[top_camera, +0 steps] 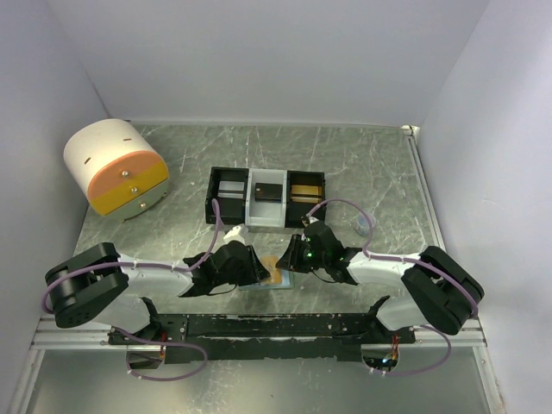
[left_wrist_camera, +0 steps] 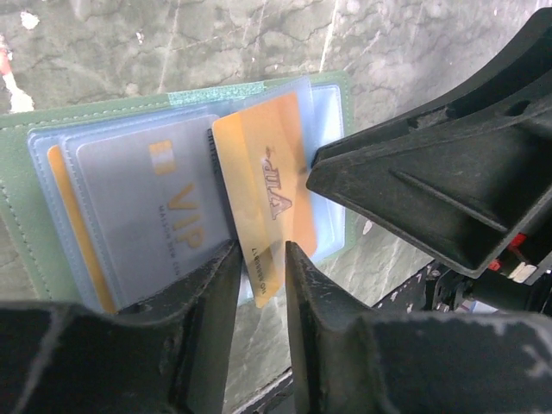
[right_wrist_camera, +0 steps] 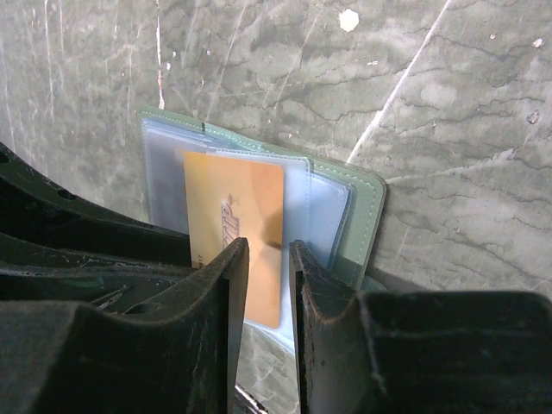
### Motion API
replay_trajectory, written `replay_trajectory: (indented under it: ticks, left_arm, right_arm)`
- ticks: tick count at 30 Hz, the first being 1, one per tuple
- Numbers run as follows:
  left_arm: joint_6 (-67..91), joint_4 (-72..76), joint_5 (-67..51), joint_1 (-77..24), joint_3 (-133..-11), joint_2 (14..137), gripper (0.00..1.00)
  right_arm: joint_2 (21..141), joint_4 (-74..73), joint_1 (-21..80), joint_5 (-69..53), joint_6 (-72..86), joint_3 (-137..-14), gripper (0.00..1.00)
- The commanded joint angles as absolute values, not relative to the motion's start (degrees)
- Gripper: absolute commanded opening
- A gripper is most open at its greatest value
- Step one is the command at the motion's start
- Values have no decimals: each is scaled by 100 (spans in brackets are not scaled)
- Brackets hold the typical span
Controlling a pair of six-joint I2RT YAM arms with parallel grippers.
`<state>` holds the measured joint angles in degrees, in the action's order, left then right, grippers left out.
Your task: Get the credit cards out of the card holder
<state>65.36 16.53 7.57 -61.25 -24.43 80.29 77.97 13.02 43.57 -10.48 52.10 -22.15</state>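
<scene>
Two fingers of the left gripper (left_wrist_camera: 263,259) stand a narrow gap apart with the lower corner of a tilted gold card (left_wrist_camera: 259,181) in that gap; whether they nip it I cannot tell. The right gripper (right_wrist_camera: 269,259), jaws narrowly parted, is over the same card. It sticks partly out of the open card holder (left_wrist_camera: 17,190), whose clear sleeves keep a grey VIP card (left_wrist_camera: 164,207) and an orange card (left_wrist_camera: 73,224). Beyond lies a three-compartment tray (top_camera: 211,194), a flat item in each bay.

Card holder (left_wrist_camera: 17,172) matt, stitched, possibly faux leather; its clear plastic sleeves (left_wrist_camera: 326,121) glossy; gold card (left_wrist_camera: 259,198) smooth.
</scene>
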Motion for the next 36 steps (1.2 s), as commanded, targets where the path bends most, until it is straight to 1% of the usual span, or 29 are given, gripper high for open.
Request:
replay_trajectory:
  ticks: [1,4,10,17,21,24,28,32,36]
  left_arm:
    - [6583,1775,881,-6108,-2347,7997,37]
    - [6585,1843,846,-6108,-2355,7986,34]
    - [6637,1490,1036,-6109,-2408,7827,20]
    - [6567,1600,975,-6108,-2282,7720,7]
    - [6565,1549,934,-6108,-2324,7752,7]
    - [6540,1525,932,-6108,-2352,7735,7]
    - [6490,1424,942,-6108,-2442,7743,7]
    - [6461,1408,898,-6109,-2494,7768,8]
    - [6421,1477,819,-6108,-2507,7769,14]
  right_arm:
    - [7916,334,4357,-742,5054,-1995,27]
    - [7902,325,4360,-746,5062,-2008,27]
    - [7831,243,4362,-742,5016,-2065,27]
    - [7769,-404,4351,-778,4362,-2754,29]
    - [7480,-552,4351,-852,4207,-3089,32]
    - [7379,-333,4353,-1234,4169,-3181,32]
    - [7583,279,4361,-1796,4442,-3053,32]
    - [7928,381,4364,-1609,4730,-2906,32]
    - [8102,469,4355,-1376,4927,-2671,32]
